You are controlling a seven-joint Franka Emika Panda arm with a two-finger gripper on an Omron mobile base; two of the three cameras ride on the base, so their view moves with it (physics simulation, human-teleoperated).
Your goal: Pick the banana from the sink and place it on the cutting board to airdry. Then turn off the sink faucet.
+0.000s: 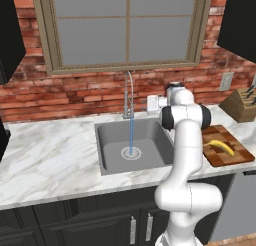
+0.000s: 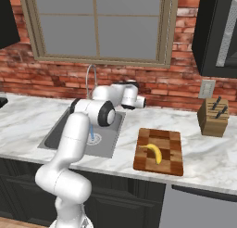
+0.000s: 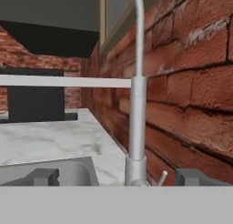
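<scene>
One banana (image 2: 155,153) lying on one cutting board (image 2: 173,164), right of the sink (image 1: 112,135). Gripper (image 3: 119,176) spreading wide, fingertips (image 3: 45,176) flanking the sink faucet (image 3: 136,127); side lever showing close up, water streaming in base views.

The arm is bent forward, its tool (image 3: 118,177) held level with fingers spread apart.

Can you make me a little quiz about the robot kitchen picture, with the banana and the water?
1. True or false: the banana lies on the cutting board.
2. Water runs from the sink faucet into the: A) sink B) knife block C) window
3. Fill in: the gripper faces the faucet's ____.

Key: 1 true; 2 A; 3 base, near its small lever.
</scene>
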